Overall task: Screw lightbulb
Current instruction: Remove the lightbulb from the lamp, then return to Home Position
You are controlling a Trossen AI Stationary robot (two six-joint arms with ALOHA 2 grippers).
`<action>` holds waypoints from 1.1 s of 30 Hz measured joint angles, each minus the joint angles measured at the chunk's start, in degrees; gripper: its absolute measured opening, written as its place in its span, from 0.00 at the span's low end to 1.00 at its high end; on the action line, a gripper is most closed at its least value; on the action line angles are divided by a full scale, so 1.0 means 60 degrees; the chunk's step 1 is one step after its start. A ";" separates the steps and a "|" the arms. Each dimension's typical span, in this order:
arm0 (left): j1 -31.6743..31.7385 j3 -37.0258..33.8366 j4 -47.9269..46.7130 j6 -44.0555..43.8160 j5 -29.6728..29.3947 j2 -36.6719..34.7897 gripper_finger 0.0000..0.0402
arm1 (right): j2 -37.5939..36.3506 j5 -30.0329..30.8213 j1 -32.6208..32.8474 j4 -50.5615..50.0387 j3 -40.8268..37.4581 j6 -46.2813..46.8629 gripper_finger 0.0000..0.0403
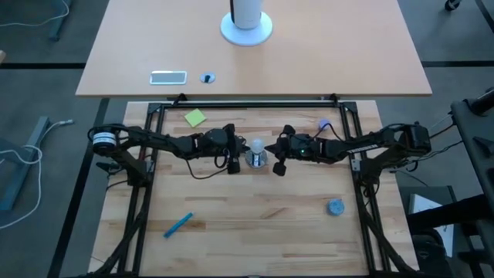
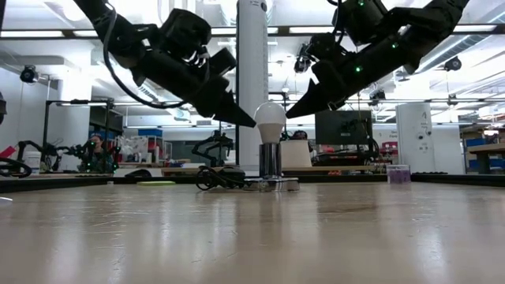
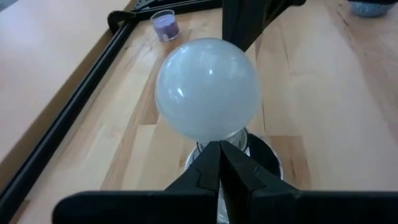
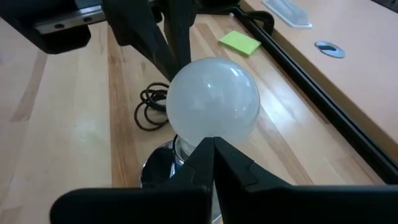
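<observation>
Dark fingertips of the left gripper (image 3: 219,163) fill the near edge of the left wrist view, pressed together with nothing between them, their tip just short of the lightbulb (image 3: 207,88), which stands upright in a shiny metal socket (image 3: 268,163); a small purple cup (image 3: 165,25) sits farther off by the black frame. From the right wrist, the right gripper (image 4: 212,163) shows the same pinched-together fingers holding nothing, pointed at the white globe from the opposite side, with a coil of black cord (image 4: 149,107) and a green sticky note (image 4: 239,43) beyond. Looking level across the table, the bulb stands on the socket at mid-table, both grippers slanting down toward its globe from either side without clasping it. From above, the two arms meet at the bulb in the middle of the wooden table (image 1: 255,208), a blue marker (image 1: 177,225) and a blue-grey cap (image 1: 335,207) lying nearer the front edge.
</observation>
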 joint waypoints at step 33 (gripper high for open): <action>-0.0058 0.0004 -0.0902 -0.0169 -0.0277 -0.0730 0.00 | -0.0521 0.0241 0.0018 -0.0806 0.0000 0.0163 0.00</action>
